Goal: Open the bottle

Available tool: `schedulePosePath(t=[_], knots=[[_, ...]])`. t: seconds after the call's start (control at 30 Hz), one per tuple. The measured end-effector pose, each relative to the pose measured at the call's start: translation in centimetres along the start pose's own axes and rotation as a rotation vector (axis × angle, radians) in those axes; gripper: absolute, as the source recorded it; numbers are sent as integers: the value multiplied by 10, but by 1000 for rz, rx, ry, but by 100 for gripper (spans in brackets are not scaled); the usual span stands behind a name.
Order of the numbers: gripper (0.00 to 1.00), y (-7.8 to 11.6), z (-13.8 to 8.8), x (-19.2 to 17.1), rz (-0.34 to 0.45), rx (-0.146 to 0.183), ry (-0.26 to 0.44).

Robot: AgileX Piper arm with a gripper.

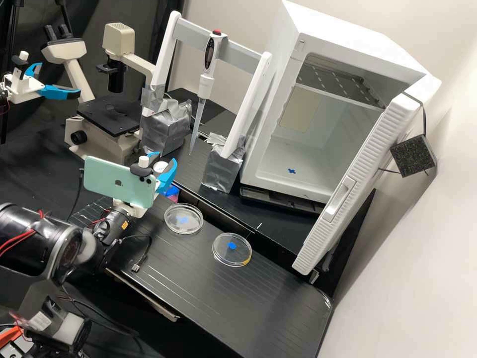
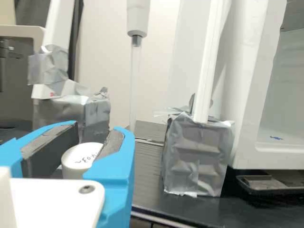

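Black ridged bench (image 1: 238, 308); open white cabinet (image 1: 348, 32); pale wall (image 1: 397, 278).

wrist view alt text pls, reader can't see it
The claw's two blue fingers grip a white cap bearing handwriting between them. Beyond are a pipette with its tip down, two silver-taped blocks bearing white posts, and a white cabinet.

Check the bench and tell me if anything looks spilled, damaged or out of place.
The silver tape-wrapped block nearer the white box-shaped cabinet has ragged tape flaps sticking out on top, as if patched hastily. The cabinet's ribbed white door stands open. No obvious spill.
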Motion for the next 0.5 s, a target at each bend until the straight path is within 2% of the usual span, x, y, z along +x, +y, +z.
schedulePosePath(t=[0.27,0.5], knots=[[0,-15,-3,-14,-82,13,23],[0,-29,5,-18,-151,16,-33]])
